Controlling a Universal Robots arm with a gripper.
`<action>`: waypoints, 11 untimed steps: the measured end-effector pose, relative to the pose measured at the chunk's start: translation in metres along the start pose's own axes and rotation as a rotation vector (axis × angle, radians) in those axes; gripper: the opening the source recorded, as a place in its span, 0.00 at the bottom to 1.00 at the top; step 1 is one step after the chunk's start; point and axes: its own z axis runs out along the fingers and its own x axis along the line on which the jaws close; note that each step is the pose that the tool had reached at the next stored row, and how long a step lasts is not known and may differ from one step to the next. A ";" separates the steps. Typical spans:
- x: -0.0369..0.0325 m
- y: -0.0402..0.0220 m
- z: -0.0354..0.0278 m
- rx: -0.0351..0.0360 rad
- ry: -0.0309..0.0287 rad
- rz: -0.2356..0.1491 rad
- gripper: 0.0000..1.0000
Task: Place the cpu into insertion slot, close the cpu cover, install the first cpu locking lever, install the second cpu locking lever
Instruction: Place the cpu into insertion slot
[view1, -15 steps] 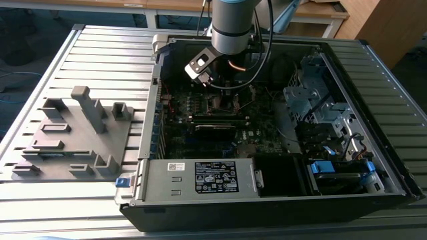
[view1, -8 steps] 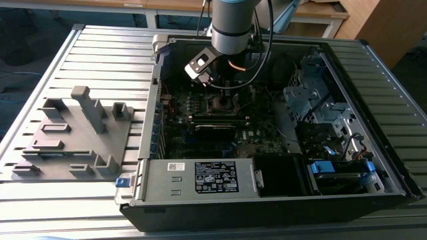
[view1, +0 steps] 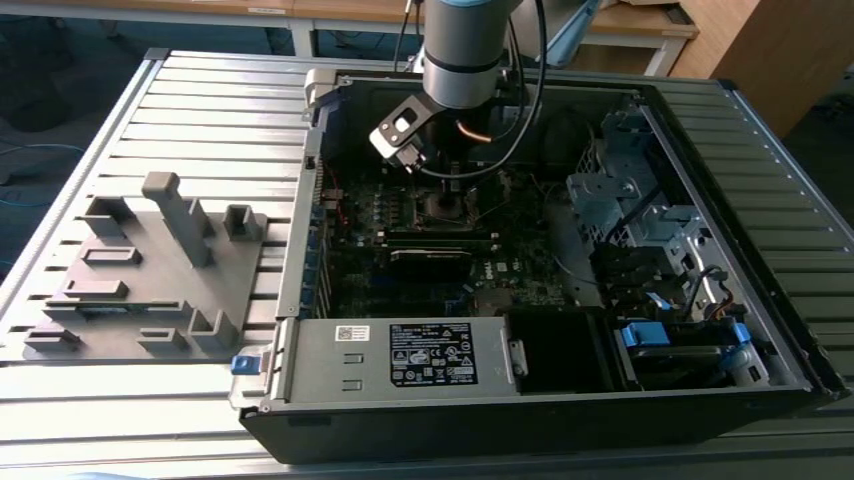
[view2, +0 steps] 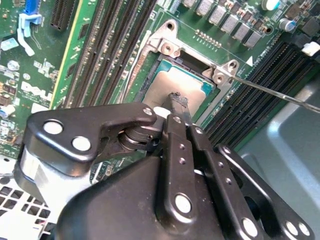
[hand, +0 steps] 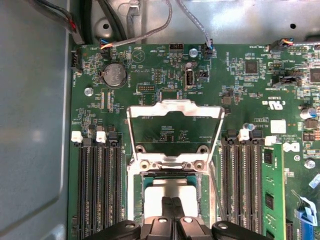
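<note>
Exterior view: grey fixture (view1: 154, 285) left on bench (view1: 200, 110), open computer case (view1: 534, 432) right, arm (view1: 461, 60) reaching down inside. First wrist view: cpu cover (hand: 174, 106) flipped open, cpu (hand: 156, 192) seated in insertion slot (hand: 134, 192). Second wrist view: thin locking lever (view2: 270, 89) jutting beside slot; gripper (view2: 175, 101) fingers narrowed together, tips on cpu.

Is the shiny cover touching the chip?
Apart. In the first wrist view the cover is swung open beyond its hinge, green board showing through its window; the chip lies uncovered.
</note>
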 end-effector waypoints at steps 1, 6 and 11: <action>0.0001 0.0000 0.0005 0.0001 0.0021 -0.007 0.11; 0.0002 0.0000 0.0018 0.0005 0.0049 -0.030 0.11; -0.0004 -0.0001 0.0034 0.0007 0.0048 -0.030 0.11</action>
